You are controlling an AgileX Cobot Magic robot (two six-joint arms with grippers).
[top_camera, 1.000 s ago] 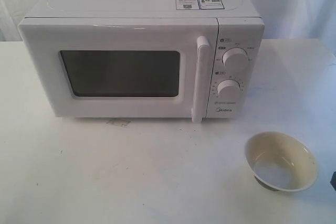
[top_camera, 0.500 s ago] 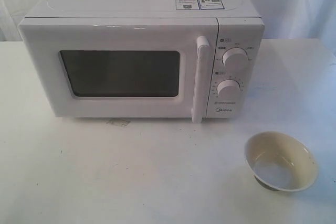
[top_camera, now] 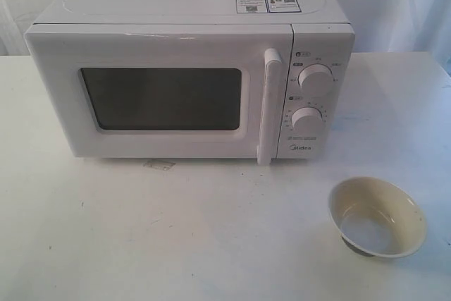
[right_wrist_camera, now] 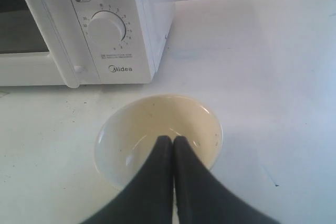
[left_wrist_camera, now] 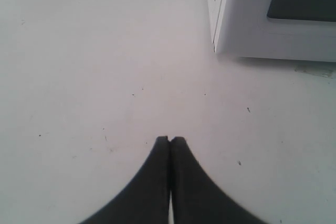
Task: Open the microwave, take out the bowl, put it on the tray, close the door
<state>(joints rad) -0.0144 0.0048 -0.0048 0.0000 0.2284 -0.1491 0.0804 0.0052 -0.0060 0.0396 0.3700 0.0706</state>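
The white microwave stands at the back of the white table, its door closed and the bar handle upright beside the two dials. The cream bowl rests empty on the bare table at the front right. In the right wrist view the same bowl lies just past my right gripper, which is shut and empty above it. My left gripper is shut and empty over bare table, short of the microwave's corner. Neither gripper appears in the exterior view. No tray is in view.
A small scrap of tape lies on the table just in front of the microwave. White cloth hangs behind the table.
A dark bit of the right arm at the right edge of the exterior view one second ago has left the picture. The bowl and microwave have not moved.
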